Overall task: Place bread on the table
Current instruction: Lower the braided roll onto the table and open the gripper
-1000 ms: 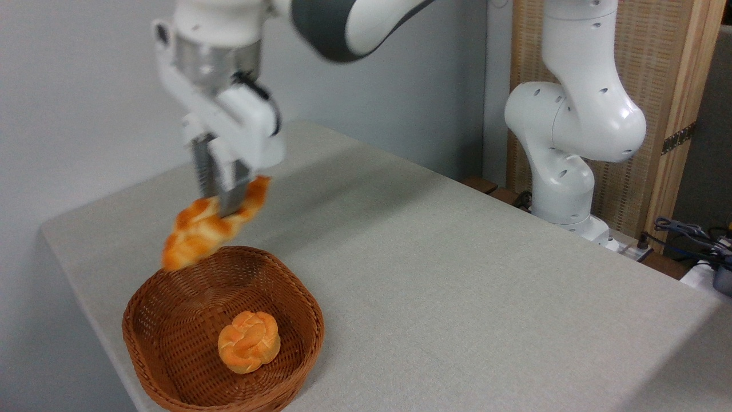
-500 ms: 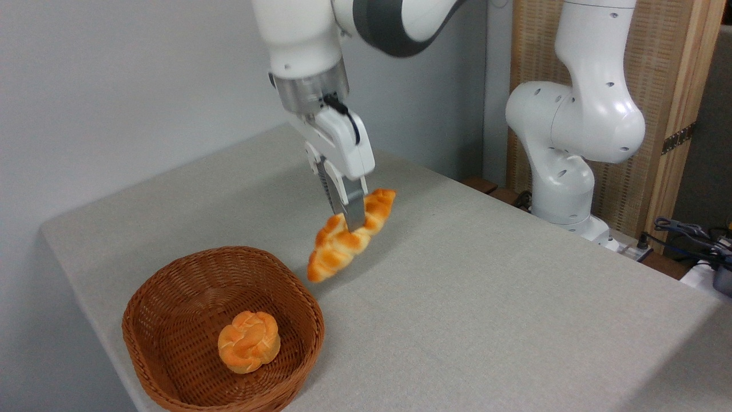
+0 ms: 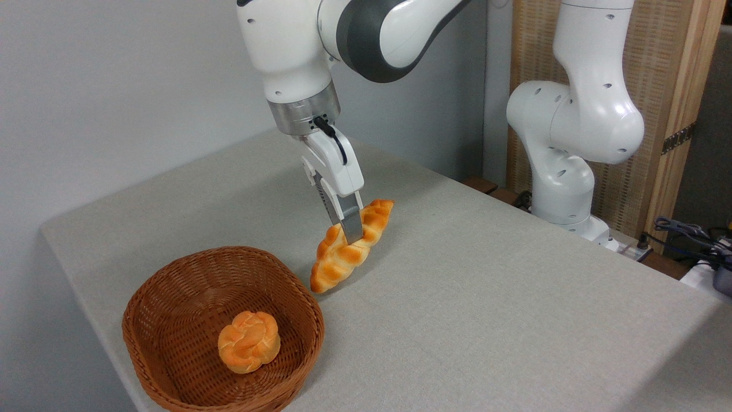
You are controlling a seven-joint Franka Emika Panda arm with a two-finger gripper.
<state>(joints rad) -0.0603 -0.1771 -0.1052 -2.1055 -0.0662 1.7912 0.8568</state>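
Note:
The bread, a long braided golden-orange loaf with pointed ends, hangs tilted with its lower left tip at or just above the table. My gripper is part open around the loaf's middle, fingers pointing down. The loaf is just to the right of the basket, outside its rim. The table has a plain light grey-beige surface.
A brown wicker basket stands at the front left, holding a small round knotted roll. The arm's white base rises at the table's far right edge. Cables lie beyond it, in front of a wooden panel.
My gripper carried the bread from above the basket's far rim to the right, then lowered it toward the table beside the basket. The roll stayed put.

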